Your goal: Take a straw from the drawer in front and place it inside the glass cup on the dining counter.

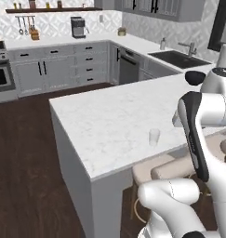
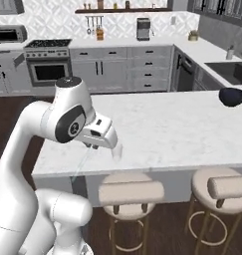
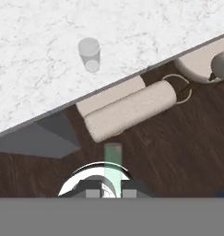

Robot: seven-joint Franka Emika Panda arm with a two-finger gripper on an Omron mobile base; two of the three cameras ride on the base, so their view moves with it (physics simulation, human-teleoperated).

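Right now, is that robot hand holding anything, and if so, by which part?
Yes. The gripper is shut on the straw, pinching it at its near end; the rest sticks out ahead, over the floor beside the counter.

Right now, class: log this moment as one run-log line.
phase: carrying to cup | fingers: shut on straw | glass cup: upright near dining counter edge, holding nothing | stools: below edge

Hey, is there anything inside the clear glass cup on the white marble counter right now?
The small clear glass tumbler looks empty; no straw stands in it. The thin pale straw is clamped in the jaws, off the white marble dining counter's edge.
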